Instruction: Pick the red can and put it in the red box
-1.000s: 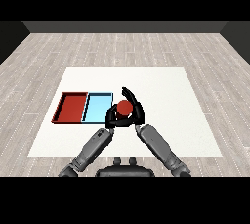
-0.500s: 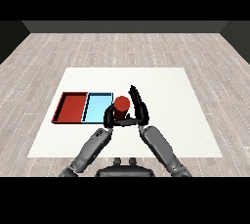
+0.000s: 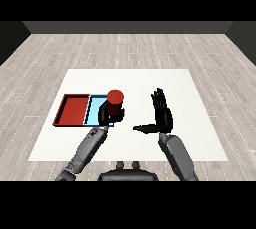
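Left hand (image 3: 106,114), curled round the red can (image 3: 116,104), should carry it level, seemingly over the blue tray (image 3: 96,109), leftward to the red tray (image 3: 62,114); right hand (image 3: 161,115) hangs open.

My left hand (image 3: 106,113) and the red can (image 3: 116,104) cover the light blue tray's (image 3: 93,111) right part; I cannot see there.

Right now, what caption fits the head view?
Left hand holding round red can over light blue tray, right hand open.
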### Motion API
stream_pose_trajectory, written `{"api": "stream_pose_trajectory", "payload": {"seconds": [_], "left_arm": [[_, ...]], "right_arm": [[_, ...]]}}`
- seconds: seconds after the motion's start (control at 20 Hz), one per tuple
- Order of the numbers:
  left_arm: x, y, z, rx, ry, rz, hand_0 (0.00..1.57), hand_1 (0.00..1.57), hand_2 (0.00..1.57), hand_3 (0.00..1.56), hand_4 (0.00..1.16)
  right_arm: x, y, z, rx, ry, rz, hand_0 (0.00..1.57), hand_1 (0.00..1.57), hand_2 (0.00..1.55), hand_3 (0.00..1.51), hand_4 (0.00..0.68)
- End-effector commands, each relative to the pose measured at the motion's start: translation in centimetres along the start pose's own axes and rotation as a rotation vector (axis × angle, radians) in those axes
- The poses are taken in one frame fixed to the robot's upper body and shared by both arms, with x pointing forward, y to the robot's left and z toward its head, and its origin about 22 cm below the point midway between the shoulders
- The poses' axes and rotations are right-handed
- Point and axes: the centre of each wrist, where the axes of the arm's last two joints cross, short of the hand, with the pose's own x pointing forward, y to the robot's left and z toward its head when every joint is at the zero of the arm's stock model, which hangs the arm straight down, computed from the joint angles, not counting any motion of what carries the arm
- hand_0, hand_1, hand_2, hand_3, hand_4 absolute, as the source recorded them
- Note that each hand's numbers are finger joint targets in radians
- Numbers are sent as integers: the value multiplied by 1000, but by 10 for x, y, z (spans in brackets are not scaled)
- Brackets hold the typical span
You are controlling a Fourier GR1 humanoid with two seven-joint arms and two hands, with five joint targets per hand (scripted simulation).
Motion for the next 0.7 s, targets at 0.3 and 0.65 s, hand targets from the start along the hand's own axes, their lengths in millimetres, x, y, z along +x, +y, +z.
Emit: {"api": "stream_pose_trajectory", "payload": {"seconds": [0.3,0.65], "left_arm": [[33,86,-53,131,-15,-140,1571,1571,1571,1486,1125],[39,186,-59,212,63,-450,1571,1571,1542,1474,1133]], "right_arm": [[-2,-58,44,-102,27,66,0,0,0,0,0],[2,-88,60,-145,81,71,0,0,0,0,0]]}}
